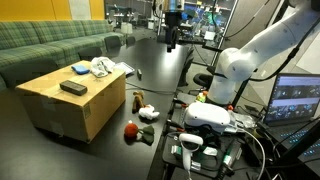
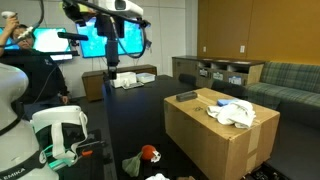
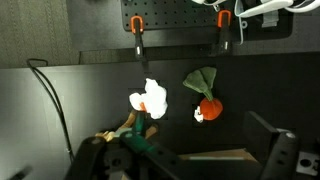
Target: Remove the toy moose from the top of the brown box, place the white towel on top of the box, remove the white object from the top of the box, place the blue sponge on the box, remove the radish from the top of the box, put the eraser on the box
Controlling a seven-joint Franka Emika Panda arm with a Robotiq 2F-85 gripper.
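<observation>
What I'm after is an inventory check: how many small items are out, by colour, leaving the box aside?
White: 2 (towel, white object)
Blue: 1 (sponge)
Dark grey: 2 (eraser, small block)
Red: 1 (radish)
Brown: 1 (toy moose)
Total: 7

Black tabletop (image 1: 150,60) w/ brown box (image 1: 70,108), radish (image 1: 131,130) + white object (image 1: 148,113) beside it.

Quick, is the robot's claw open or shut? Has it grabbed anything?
The gripper: open, jaws wide apart, holding nothing.
</observation>
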